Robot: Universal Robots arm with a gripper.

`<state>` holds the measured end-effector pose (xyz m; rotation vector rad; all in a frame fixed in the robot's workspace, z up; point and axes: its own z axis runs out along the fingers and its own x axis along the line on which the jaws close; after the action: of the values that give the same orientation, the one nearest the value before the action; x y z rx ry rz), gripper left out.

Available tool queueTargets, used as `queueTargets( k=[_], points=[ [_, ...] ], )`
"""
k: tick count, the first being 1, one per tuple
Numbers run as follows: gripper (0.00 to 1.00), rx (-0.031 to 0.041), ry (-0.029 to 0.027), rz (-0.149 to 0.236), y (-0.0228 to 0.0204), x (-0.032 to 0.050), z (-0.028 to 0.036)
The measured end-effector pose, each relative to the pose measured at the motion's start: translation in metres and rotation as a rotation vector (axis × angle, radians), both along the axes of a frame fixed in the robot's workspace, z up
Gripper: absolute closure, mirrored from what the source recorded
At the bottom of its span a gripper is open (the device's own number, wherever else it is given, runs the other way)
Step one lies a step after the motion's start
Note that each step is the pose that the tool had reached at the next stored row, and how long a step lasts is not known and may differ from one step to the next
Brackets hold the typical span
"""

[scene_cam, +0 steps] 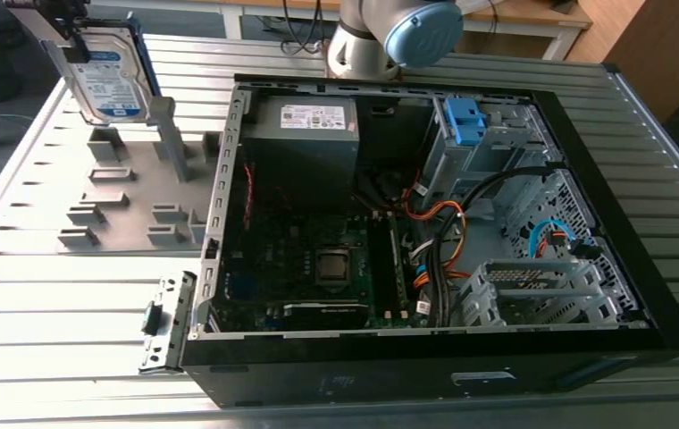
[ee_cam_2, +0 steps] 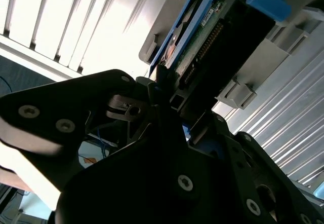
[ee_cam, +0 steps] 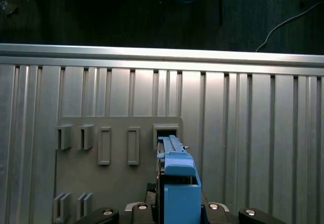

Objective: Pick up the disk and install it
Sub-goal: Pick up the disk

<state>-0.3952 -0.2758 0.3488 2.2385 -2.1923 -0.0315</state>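
Note:
The disk (scene_cam: pixel 111 76) is a silver drive with a white-and-blue label in a blue caddy. It hangs upright in the air at the exterior view's upper left, above the grey holder plate (scene_cam: pixel 113 201). My gripper (scene_cam: pixel 69 36) is shut on its upper end. In the first wrist view the disk (ee_cam: pixel 177 183) is seen edge-on between the dark fingers (ee_cam: pixel 104 214), with an empty slot (ee_cam: pixel 165 131) of the plate just beyond it. In the second wrist view the disk (ee_cam_2: pixel 202 41) juts out from the gripper (ee_cam_2: pixel 169 105).
An open black computer case (scene_cam: pixel 435 357) lies on the slatted metal table (scene_cam: pixel 54 295). Inside are a grey power-supply box (scene_cam: pixel 304 134), a blue bracket (scene_cam: pixel 465 121) at the drive bay, and orange and black cables (scene_cam: pixel 441 241). The arm's base (scene_cam: pixel 388 36) stands behind the case.

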Motion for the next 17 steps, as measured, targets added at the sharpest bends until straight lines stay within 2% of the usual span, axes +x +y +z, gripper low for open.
queueTargets(
  k=[17],
  points=[
    [0.64,0.0,0.0,0.0,0.0,0.0,0.0107]
  ],
)
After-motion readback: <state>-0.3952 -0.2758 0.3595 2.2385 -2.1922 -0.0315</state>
